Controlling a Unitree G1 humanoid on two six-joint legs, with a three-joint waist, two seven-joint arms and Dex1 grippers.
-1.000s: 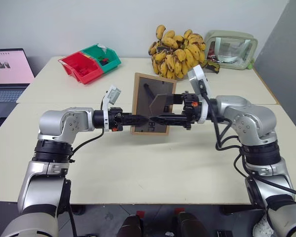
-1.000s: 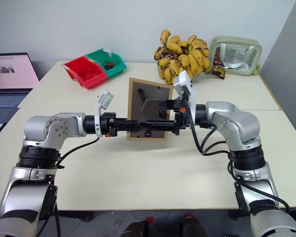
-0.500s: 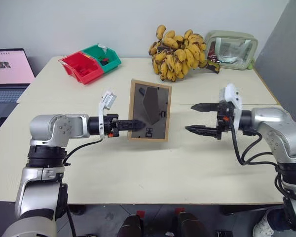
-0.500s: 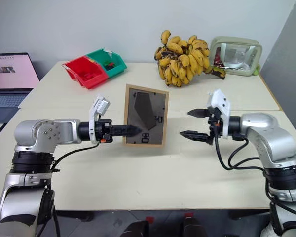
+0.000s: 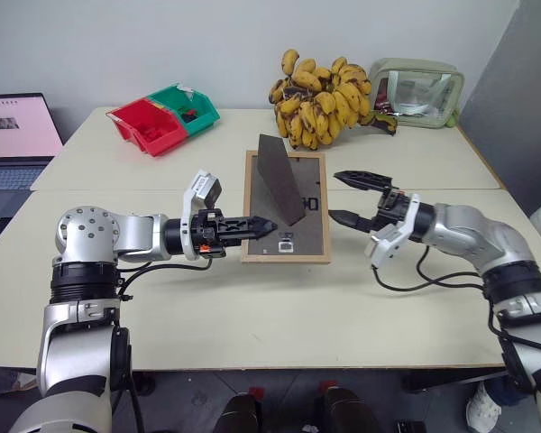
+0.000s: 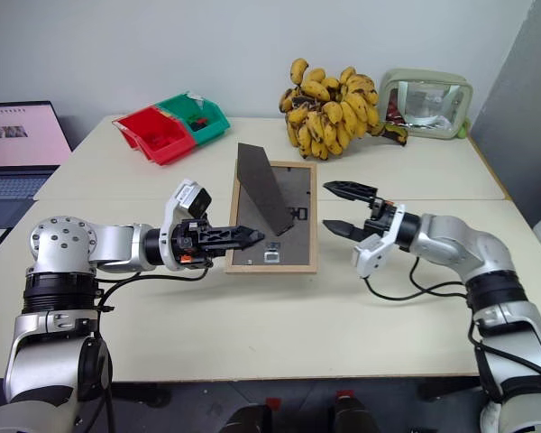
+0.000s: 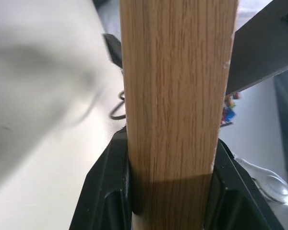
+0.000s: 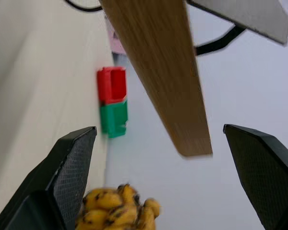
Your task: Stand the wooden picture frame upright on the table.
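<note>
Eye views: the frame (image 5: 286, 207) lies back-up, near flat, above the table (image 5: 252, 307), its dark stand sticking up. The left gripper (image 5: 252, 226) pinches the frame's left edge near the lower corner, arm reaching level toward the right. The right gripper (image 5: 349, 196) hangs just beside the frame's right edge, apart from it, fingers spread wide, pointing left.

Left wrist view: the frame's wood edge (image 7: 175, 96) sits clamped between both black fingers (image 7: 103, 191).

Right wrist view: the frame's edge (image 8: 158, 62) lies between the spread fingers (image 8: 67, 177), touching neither.
</note>
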